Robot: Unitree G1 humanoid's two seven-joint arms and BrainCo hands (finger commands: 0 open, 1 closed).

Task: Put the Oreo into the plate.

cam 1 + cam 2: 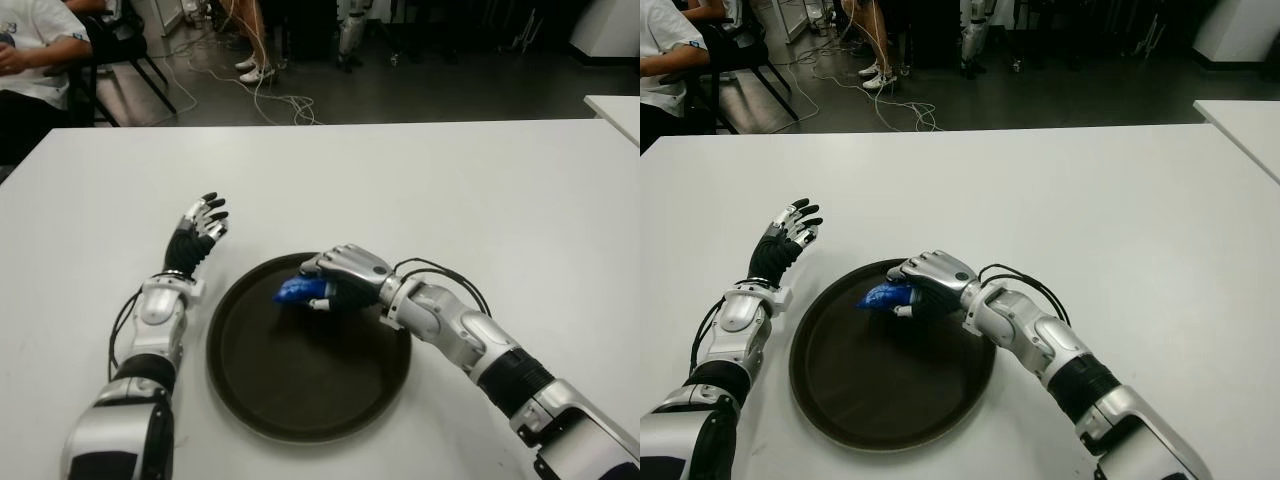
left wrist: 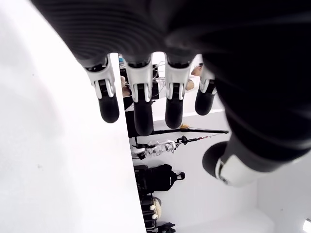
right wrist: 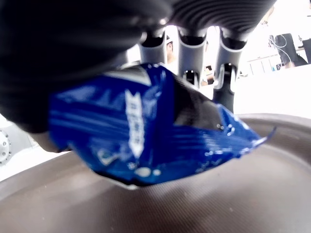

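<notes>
The blue Oreo packet [image 3: 146, 126] carries white lettering on its wrapper, seen close in the right wrist view, but it is too blurred to read. No other text is legible.

The Oreo [image 3: 146, 126] pack is showing glossy, crinkled blue foil, catching highlights inside the right hand [image 1: 345, 275], whose shell is gleaming like polished silver metal or plastic (black ribbed rubber at the palm). Under it, the plate [image 1: 300, 400] is looking dark brown and matt, finely textured. Around the plate, the tabletop [image 1: 450, 190] is appearing smooth, matt white.
</notes>
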